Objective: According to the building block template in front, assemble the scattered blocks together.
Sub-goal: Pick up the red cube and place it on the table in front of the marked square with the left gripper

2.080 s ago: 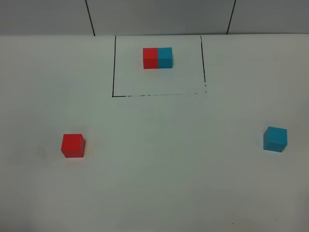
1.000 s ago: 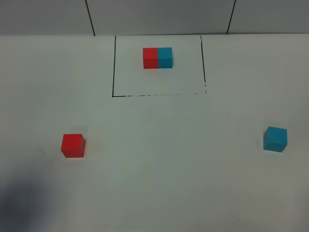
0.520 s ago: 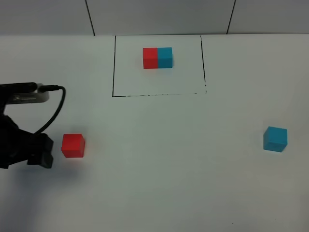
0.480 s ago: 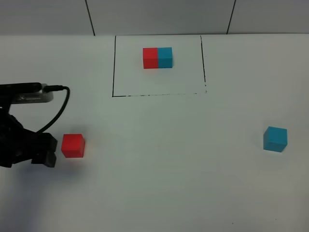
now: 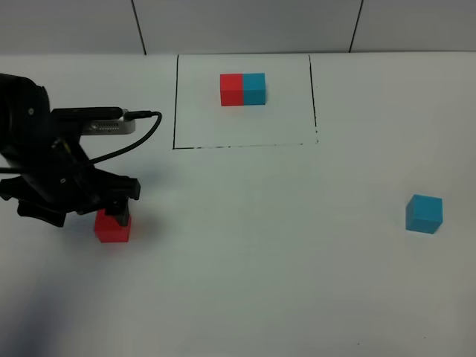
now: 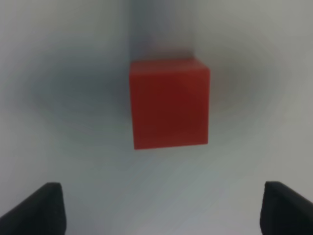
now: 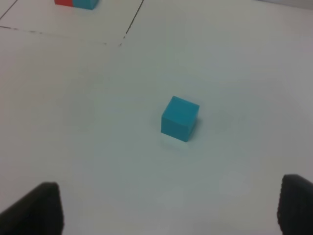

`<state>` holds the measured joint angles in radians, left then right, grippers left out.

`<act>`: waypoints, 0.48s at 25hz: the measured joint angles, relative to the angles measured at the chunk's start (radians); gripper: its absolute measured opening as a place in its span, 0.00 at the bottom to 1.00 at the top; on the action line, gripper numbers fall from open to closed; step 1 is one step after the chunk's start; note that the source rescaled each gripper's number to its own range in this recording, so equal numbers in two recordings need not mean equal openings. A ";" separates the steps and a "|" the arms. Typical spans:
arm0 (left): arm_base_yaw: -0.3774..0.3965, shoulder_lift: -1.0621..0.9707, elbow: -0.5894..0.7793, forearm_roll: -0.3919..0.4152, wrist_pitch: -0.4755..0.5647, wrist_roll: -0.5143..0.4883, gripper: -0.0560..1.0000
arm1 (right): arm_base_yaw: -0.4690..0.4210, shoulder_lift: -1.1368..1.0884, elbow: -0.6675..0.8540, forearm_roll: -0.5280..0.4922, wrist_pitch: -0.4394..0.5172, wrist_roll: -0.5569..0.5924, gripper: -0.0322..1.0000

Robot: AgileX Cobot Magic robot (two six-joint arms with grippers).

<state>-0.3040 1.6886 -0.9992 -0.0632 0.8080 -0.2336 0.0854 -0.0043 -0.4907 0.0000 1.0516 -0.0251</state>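
The white counter (image 5: 245, 282) is bare, with a grey wall (image 5: 245, 26) behind. The left jaws are spread wide over the red cube (image 5: 110, 231), near left. The right jaws are spread wide too, holding nothing. The blue cube (image 5: 424, 214) sits right. The joined pair (image 5: 243, 89) sits far, inside black lines (image 5: 175, 104).

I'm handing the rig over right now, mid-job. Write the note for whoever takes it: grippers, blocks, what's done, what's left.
Left gripper: open, poised at the loose matte red cube on the left of the white table; not gripping it.
Right gripper: open, empty, facing the loose matte cyan-blue cube on the right.
Template: joined red-and-cyan pair inside the black drawn rectangle at the far side, red on the left.
Done: nothing joined; both loose cubes lie far apart.
To do: grasp each cube, bring them together, red left of cyan as in the template.
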 joint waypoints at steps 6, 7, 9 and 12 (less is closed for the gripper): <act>-0.014 0.042 -0.011 0.089 0.011 -0.098 0.72 | 0.000 0.000 0.000 0.000 0.000 0.000 0.77; -0.014 0.046 -0.011 0.090 0.002 -0.101 0.72 | 0.000 0.000 0.000 0.000 0.000 0.000 0.77; -0.014 0.054 -0.011 0.090 -0.032 -0.104 0.72 | 0.000 0.000 0.000 0.000 0.000 0.000 0.77; -0.014 0.073 -0.011 0.074 -0.073 -0.104 0.72 | 0.000 0.000 0.000 0.000 0.000 0.000 0.77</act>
<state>-0.3182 1.7617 -1.0102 0.0112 0.7350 -0.3372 0.0854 -0.0043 -0.4907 0.0000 1.0516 -0.0251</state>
